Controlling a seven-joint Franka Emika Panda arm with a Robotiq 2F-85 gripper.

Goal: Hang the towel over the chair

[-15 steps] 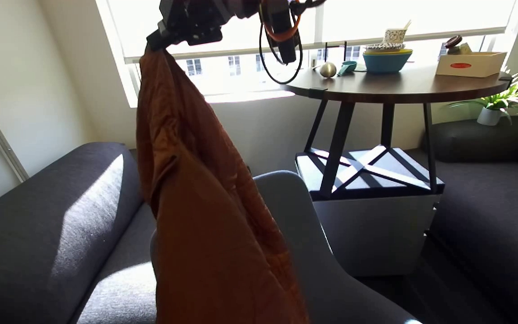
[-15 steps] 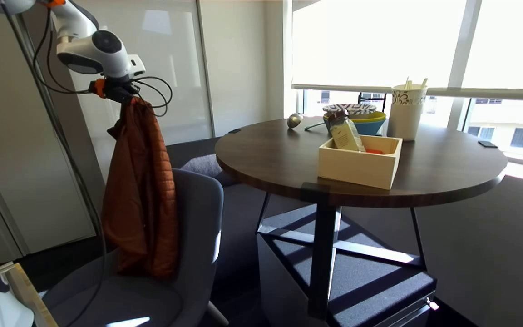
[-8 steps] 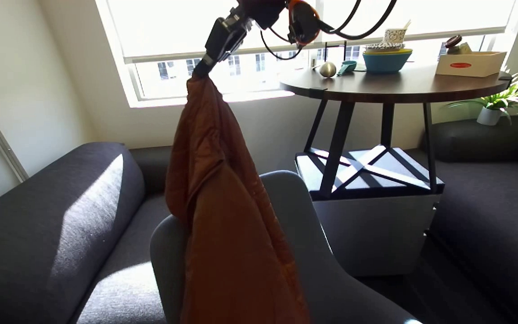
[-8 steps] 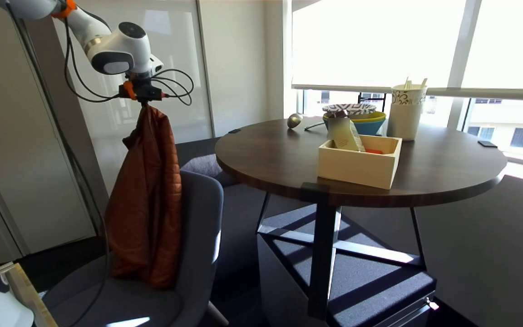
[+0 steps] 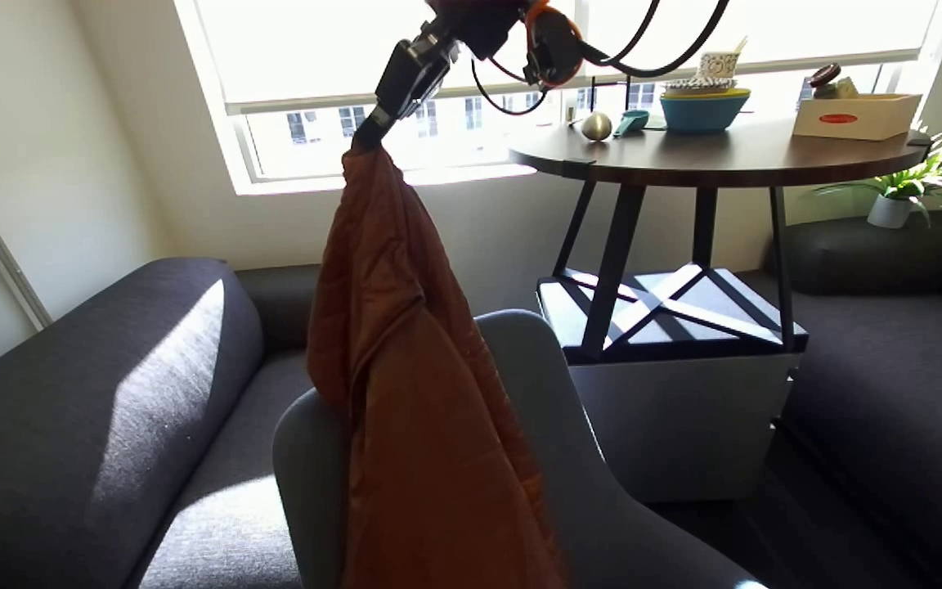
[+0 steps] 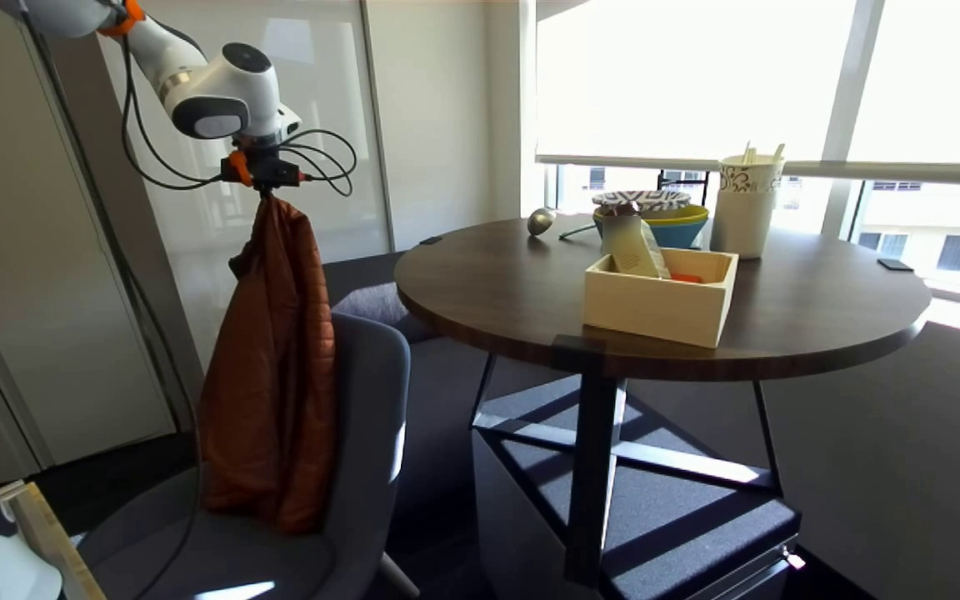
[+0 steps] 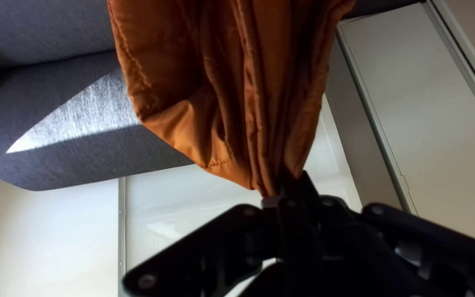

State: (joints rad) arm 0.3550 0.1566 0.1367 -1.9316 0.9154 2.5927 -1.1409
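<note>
The rust-orange towel [image 5: 430, 409] hangs in a long wrinkled bunch from my gripper [image 5: 366, 141]. The gripper is shut on its top end, above the height of the backrest. The chair [image 5: 532, 384] is grey-blue, and the towel hides the middle of its backrest. In an exterior view, the towel [image 6: 267, 400] hangs on the seat side of the chair's backrest [image 6: 373, 383], its lower end close to the seat; whether it touches is unclear. The wrist view shows the towel [image 7: 229, 82] gathered between the fingertips [image 7: 281, 185]. The chair is not visible there.
A round dark table [image 6: 497, 283] stands beside the chair, with a wooden box [image 6: 655, 296], bowls [image 6: 672, 225] and a patterned cup [image 6: 747, 208] on it. A grey sofa [image 5: 95, 409] lies beyond the chair. Cables [image 6: 126, 125] loop from the arm.
My gripper has carried the towel toward the chair's backrest and tilted to point more steeply down. In the last half second it has sunk only slightly. The grip has held.
</note>
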